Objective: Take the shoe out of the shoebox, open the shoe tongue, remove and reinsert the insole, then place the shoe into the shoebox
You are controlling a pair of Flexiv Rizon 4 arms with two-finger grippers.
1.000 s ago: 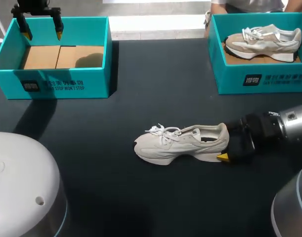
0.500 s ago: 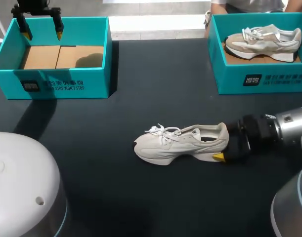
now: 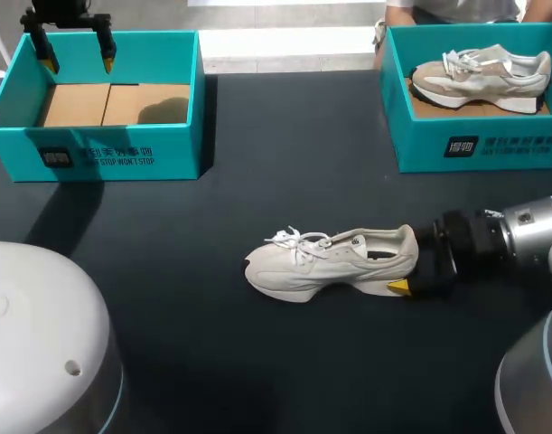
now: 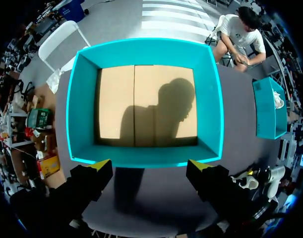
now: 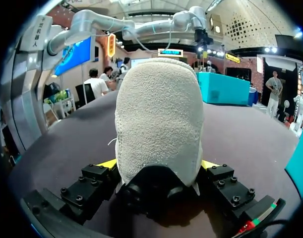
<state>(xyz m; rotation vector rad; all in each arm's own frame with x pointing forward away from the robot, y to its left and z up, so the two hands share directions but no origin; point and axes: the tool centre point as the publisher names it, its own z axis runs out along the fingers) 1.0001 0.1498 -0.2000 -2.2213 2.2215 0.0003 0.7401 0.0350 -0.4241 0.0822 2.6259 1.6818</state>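
A pale beige sneaker stands on its sole in the middle of the black table, toe to the left. My right gripper is at its heel, one yellow fingertip showing beside the sole. In the right wrist view the heel fills the gap of the right gripper, and both fingers press against it from either side. My left gripper hangs open above the empty teal shoebox at the far left. The left wrist view shows the left gripper over that box's near wall.
A second teal shoebox at the far right holds another sneaker. The left box shows only its cardboard floor.
My right gripper has slid a little left onto the heel and its fingers have closed in on it. The shoe and the left arm have not moved.
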